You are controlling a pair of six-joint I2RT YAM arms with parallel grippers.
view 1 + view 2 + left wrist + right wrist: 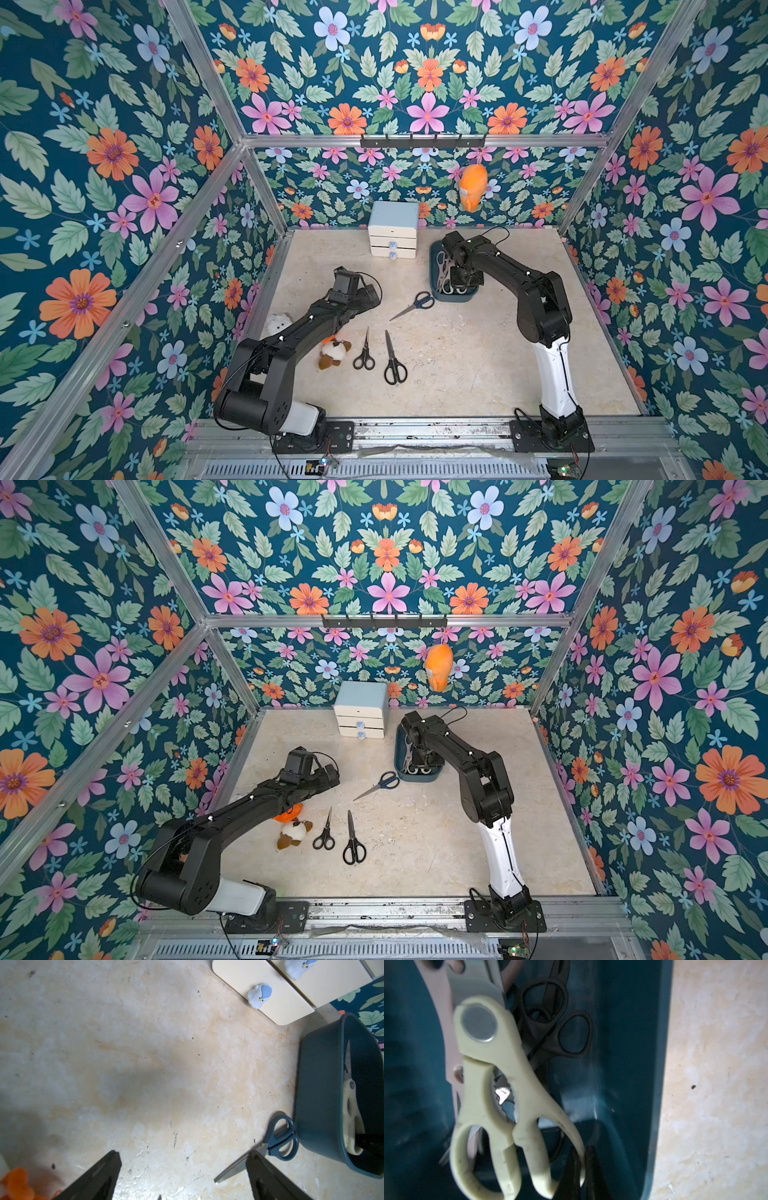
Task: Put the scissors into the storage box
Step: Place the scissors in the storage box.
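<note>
Cream shears (475, 1095) pinched by right end effector (584, 1154), plain only at wrist, left end effector (184, 1154) spread.

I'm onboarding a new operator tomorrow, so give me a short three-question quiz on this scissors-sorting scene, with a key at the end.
1. How many pairs lie on the table, outside the storage box?
2. True or false: the left claw is open and holds nothing.
3. The right claw, down inside the box, is shut on: A) the cream kitchen shears; B) a plush toy; C) nothing.

Key
1. Three: the blue-handled scissors, the small black scissors and the larger black scissors.
2. True.
3. A.
</note>
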